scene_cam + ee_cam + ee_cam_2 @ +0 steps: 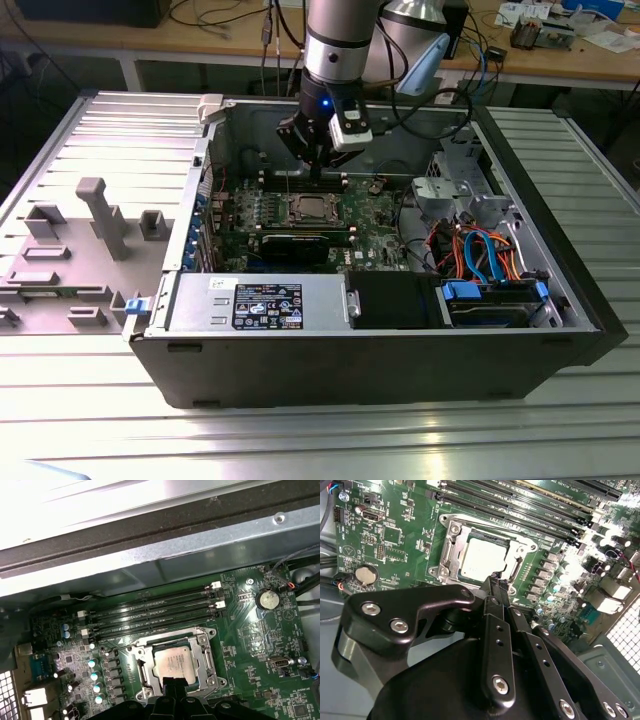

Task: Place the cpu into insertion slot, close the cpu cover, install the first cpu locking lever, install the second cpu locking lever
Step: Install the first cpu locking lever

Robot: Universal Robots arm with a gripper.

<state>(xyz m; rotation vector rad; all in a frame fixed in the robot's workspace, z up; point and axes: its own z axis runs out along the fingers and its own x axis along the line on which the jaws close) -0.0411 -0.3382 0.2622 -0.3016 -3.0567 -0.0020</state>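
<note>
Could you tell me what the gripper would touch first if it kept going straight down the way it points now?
Probably the cpu cover at the insertion slot's near edge, though depth is unclear.

Silvery cpu [481,557] on green motherboard [400,535], black memory slots [155,615]

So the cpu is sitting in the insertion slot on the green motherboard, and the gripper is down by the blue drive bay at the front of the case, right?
Not quite. The cpu does sit in the insertion slot on the green motherboard, but the gripper is not near the blue drive bay. The exterior view shows it above the memory slots, just behind the socket.
</note>
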